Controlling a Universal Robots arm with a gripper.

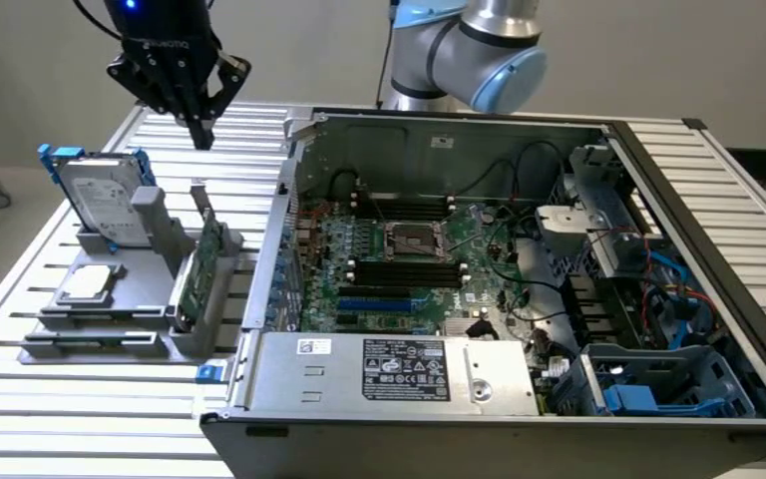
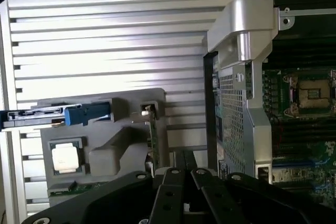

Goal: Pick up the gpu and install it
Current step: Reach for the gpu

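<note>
Hand [image 1: 202, 137], closed, hangs over gpu [image 1: 192, 269] between hard drive [image 1: 97, 205] and case [image 1: 397, 150].

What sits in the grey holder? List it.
The grey holder carries a hard drive standing, a square chip flat, the gpu on edge; the gpu's lower edge is hidden in its slot.
</note>
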